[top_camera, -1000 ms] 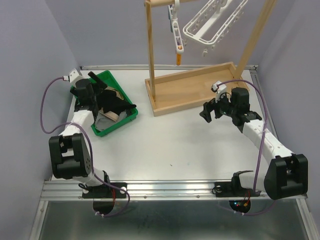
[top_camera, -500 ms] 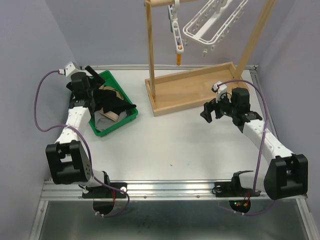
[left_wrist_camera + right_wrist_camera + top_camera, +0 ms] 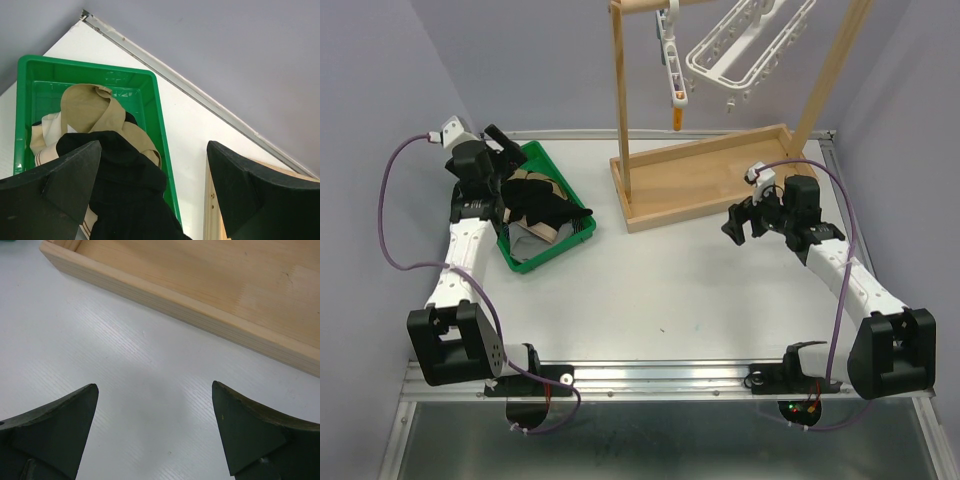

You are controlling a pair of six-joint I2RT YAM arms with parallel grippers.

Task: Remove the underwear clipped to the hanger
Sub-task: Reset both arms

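Left end effector (image 3: 503, 150), released, farther back beside underwear (image 3: 535, 205); right end effector (image 3: 734, 224) released, apparently unmoved.

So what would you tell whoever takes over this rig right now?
Left end effector: open, empty, over the green plastic bin.
Right end effector: open, empty, above the white table beside the wooden rack's tray base.
Tan, black and pale cloth underwear: piled in the bin.
White plastic clip hanger: no garment on the part in view; its top is cut off.
Done: removals, as far as visible.
Left: check the hidden clips.
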